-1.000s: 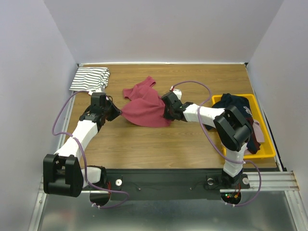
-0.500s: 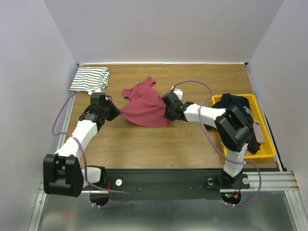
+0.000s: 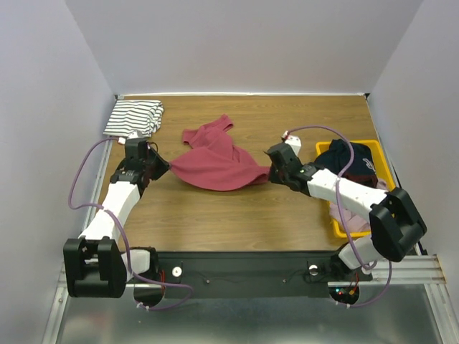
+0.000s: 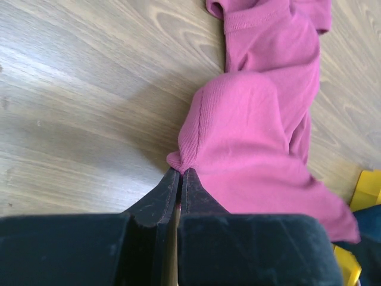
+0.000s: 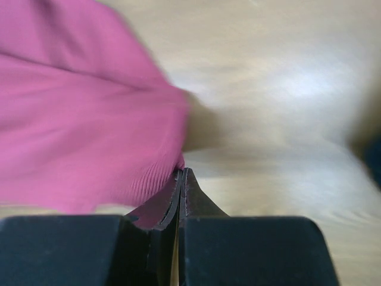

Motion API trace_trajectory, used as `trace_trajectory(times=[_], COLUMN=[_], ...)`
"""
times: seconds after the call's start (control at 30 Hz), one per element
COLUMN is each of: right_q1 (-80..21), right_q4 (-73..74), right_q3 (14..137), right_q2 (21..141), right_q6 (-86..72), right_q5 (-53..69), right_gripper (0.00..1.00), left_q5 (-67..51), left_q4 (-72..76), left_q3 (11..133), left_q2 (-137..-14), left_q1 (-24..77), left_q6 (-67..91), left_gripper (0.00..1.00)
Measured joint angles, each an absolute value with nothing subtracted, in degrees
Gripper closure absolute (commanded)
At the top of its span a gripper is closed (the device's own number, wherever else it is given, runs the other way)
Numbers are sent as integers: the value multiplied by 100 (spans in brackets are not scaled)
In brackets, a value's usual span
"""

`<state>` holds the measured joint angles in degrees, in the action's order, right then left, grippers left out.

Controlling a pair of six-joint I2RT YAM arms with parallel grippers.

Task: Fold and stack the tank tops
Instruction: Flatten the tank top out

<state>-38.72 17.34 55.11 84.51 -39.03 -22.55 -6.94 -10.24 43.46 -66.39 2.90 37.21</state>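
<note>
Dark red tank top (image 3: 215, 163): unfolded, mid-worktop (image 3: 237, 215), spread between both pincers. Left pincer (image 4: 180, 174) closed tight on its left edge; right pincer (image 5: 181, 173) closed tight on its right edge. Striped tank top (image 3: 134, 118) lies folded at the far-left corner. Judged remaining: fold the red one, stack the two.

Wood-grain table (image 3: 237, 215): a striped tank top (image 3: 134, 117) lies folded in the far left corner. The dark red tank top (image 3: 215, 161) lies unfolded and rumpled around the middle, stretched left to right, well apart from the striped one. A yellow bin (image 3: 324, 147) sits at the right edge, near the red top's right end.
</note>
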Motion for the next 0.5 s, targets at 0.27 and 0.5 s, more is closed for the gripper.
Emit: trace_trajectory(times=[0.27,0.5], right_q1=[-3341,-3297], right_q4=[1986,2049], right_q3=[4134,3955], right_q2=[8103,8042], right_q6=[-4053,-4099], right_q5=[-2213,-2060], right_gripper=[100,95], left_q5=[-722,-950], left_q4=[-1068,-1002], left_q3=[4095,3811], left_q2=[-6582,-6582], left_q1=[148,99], left_q6=[3872,3946], left_gripper=[100,100])
